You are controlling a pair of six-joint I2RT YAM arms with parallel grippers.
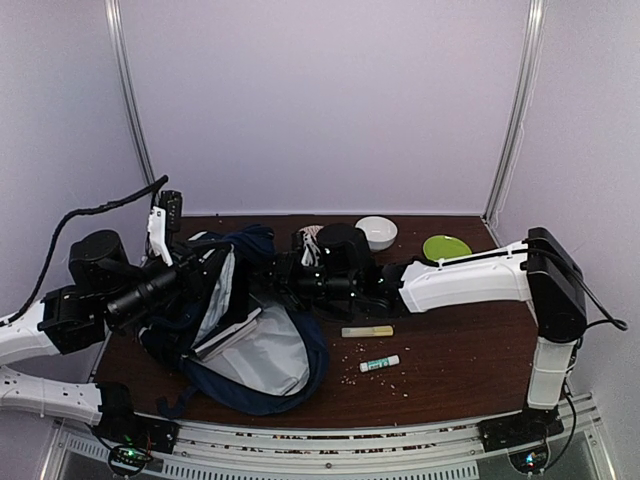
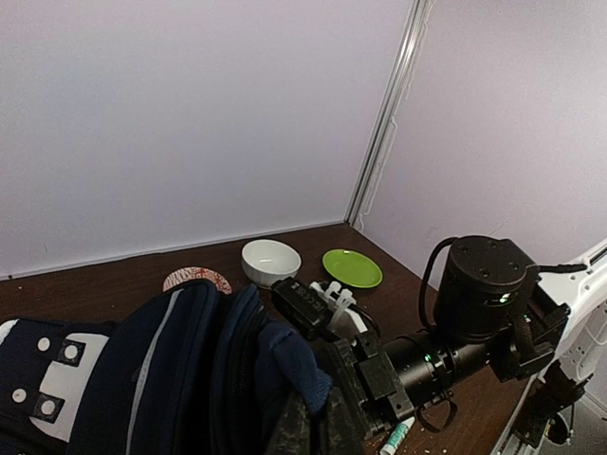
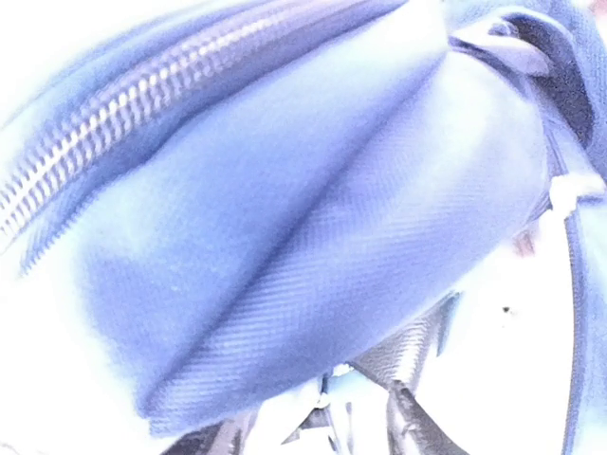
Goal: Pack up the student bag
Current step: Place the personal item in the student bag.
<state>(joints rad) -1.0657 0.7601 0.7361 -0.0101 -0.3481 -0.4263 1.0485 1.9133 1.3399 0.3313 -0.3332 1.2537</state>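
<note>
Both arms flank the student bag (image 1: 270, 355), its mouth facing the front of the table. Left gripper (image 1: 202, 265) is pressed together; right's state we cannot tell.

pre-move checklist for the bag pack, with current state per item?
1. Backpack mouth open, grey lining showing: ok.
2. Left gripper shut at the bag's left rim: ok. Whether it pinches fabric: cannot tell.
3. Right gripper at the bag's upper edge, open or shut: cannot tell.
4. Yellow stick and small tube packed: not ok, both lie on the table right of the bag.
5. Right wrist view usable: not ok, blue fabric fills it.
</note>
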